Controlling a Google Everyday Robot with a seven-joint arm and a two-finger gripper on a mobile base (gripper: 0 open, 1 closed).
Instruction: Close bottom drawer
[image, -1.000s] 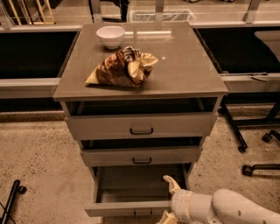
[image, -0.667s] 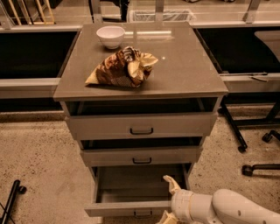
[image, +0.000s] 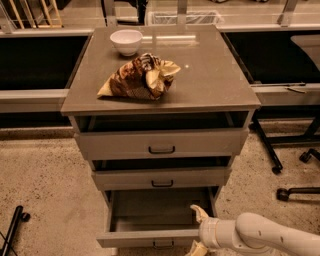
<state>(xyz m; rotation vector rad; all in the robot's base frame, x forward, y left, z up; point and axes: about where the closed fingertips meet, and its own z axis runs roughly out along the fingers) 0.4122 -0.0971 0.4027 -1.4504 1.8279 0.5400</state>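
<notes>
Speckled floor, grey cabinet. Bottom drawer left pulled out; gripper spread, seemingly astride front panel's right end, cabinet beyond.

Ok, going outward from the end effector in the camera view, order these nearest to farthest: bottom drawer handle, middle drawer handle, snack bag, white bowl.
The end effector is at the front panel of the bottom drawer.
1. Bottom drawer handle, beside it on that panel.
2. Middle drawer handle, one drawer up.
3. Snack bag, on the cabinet top.
4. White bowl, at the top's back edge.
</notes>
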